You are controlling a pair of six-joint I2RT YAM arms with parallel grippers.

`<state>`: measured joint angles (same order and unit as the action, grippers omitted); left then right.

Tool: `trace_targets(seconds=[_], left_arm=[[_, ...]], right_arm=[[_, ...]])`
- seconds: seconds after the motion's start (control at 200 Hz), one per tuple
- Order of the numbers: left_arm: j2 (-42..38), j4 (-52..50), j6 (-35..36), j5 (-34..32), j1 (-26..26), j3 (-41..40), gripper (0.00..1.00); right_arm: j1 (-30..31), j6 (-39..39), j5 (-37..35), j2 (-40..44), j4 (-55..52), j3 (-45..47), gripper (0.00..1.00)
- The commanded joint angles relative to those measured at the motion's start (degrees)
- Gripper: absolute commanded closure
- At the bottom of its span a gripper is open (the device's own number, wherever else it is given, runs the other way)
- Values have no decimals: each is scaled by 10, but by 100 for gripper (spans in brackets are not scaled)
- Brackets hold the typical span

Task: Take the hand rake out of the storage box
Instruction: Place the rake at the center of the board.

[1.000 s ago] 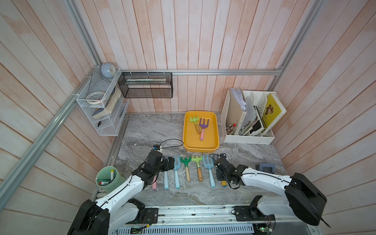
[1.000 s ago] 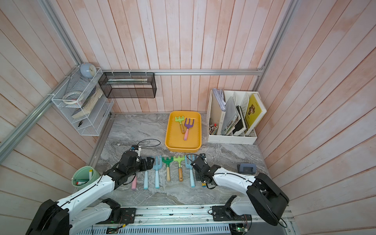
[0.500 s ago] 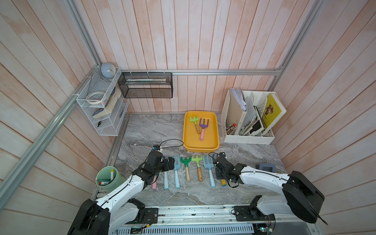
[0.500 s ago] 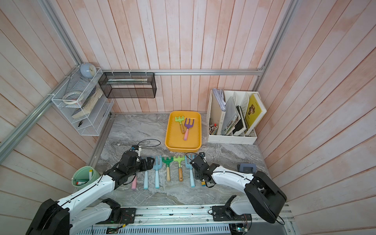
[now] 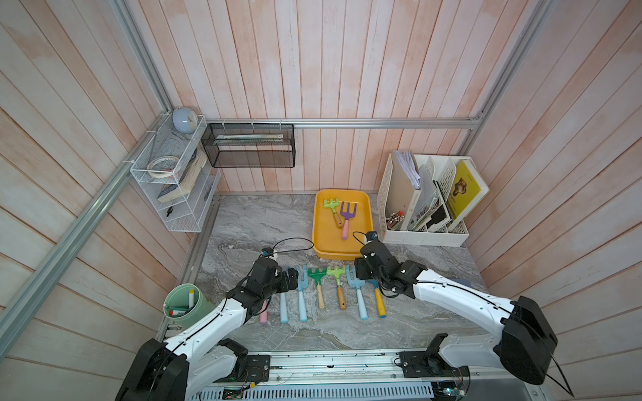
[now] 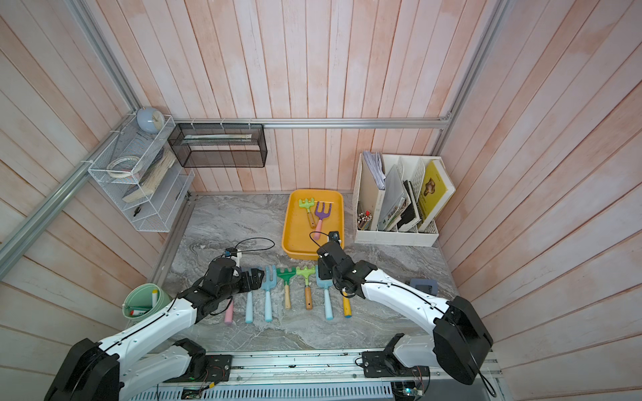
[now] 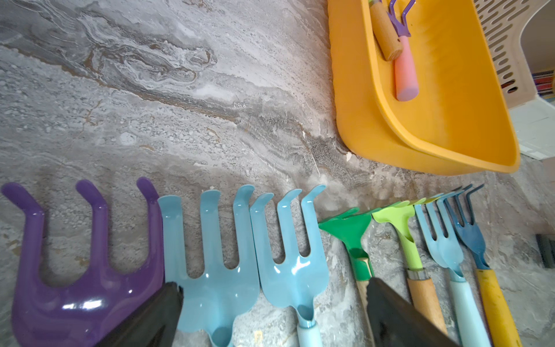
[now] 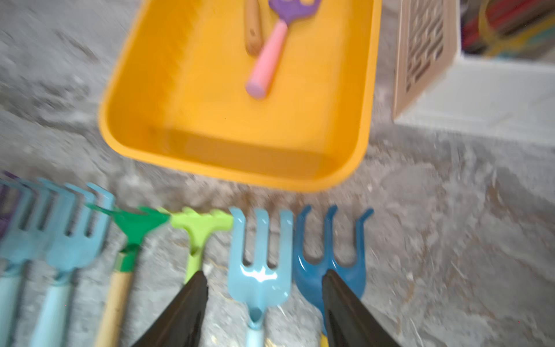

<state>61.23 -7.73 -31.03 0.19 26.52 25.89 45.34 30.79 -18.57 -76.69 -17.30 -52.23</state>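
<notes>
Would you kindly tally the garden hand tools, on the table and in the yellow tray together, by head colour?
Purple heads: 2
Light blue heads: 3
Dark green heads: 1
Light green heads: 2
Dark blue heads: 1
Total: 9

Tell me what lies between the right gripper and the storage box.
Right wrist view: the heads of the light-blue hand fork and dark-blue hand fork lie just ahead of the right gripper, then bare marble tabletop up to the storage box.

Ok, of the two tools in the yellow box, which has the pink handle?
The purple three-pronged fork; the light green rake beside it in the storage box has a wooden handle.
</notes>
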Motion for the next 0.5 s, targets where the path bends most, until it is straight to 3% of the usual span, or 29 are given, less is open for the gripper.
trace_targets(seconds=[0.0, 0.135, 0.335, 0.495], left_arm=[[-10, 8, 10, 8, -3, -4, 0], [-9, 8, 10, 11, -3, -4, 0], [-9, 9, 10, 10, -3, -4, 0], [-6, 10, 10, 9, -3, -4, 0]], right_arm=[[-18, -15, -14, -74, 66, -65, 34], [-53, -27, 0, -220, 69, -191, 42], [-102, -87, 47, -431, 13, -408, 42], [-121, -144, 49, -544, -32, -543, 42]])
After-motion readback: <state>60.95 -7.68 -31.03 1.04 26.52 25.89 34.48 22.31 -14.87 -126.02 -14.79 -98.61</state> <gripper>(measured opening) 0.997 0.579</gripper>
